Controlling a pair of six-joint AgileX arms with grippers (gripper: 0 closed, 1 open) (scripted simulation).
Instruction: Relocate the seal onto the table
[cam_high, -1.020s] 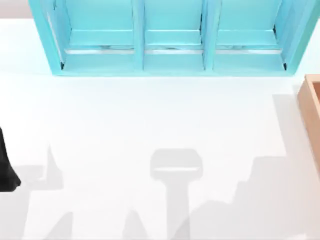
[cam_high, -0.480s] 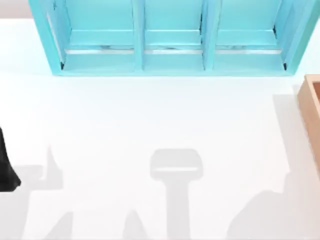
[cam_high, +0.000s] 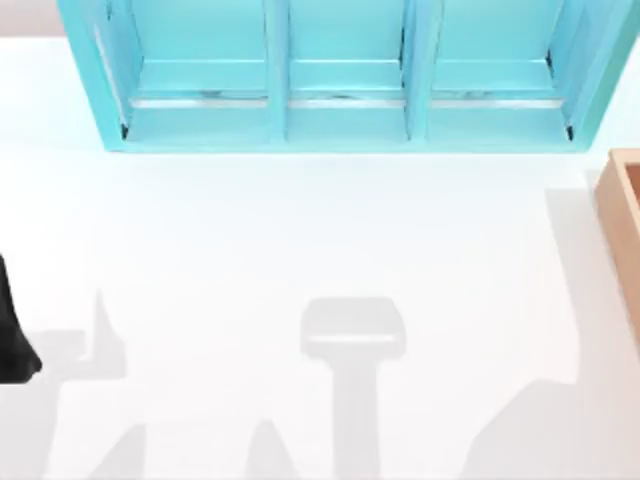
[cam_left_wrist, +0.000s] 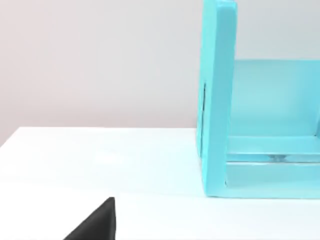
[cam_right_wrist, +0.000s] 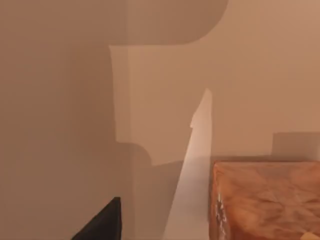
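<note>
Showing as a dark wedge at the edge of the right wrist view, the right gripper (cam_right_wrist: 100, 224) faces tan-brown surfaces crossed by shadows and one pale streak of light; whether it is open or closed, or has hold of anything, cannot be told. Just beside that wedge, apart from it, stands an orange-brown grained block (cam_right_wrist: 262, 197); it may be the seal, but this cannot be told for certain. The left gripper (cam_left_wrist: 96, 224) is likewise a dark wedge low over the table (cam_high: 300, 230), near the left end of the light-blue cabinet (cam_left_wrist: 217, 100), and its state cannot be told either. From above, the left arm (cam_high: 12, 345) sits at the table's left edge, towards the near side. The cabinet stands along the far side with three compartments side by side, each open towards the near side, with a pale strip across its floor. A tan wooden box (cam_high: 622, 215) sits at the right edge, its inside out of sight.
</note>
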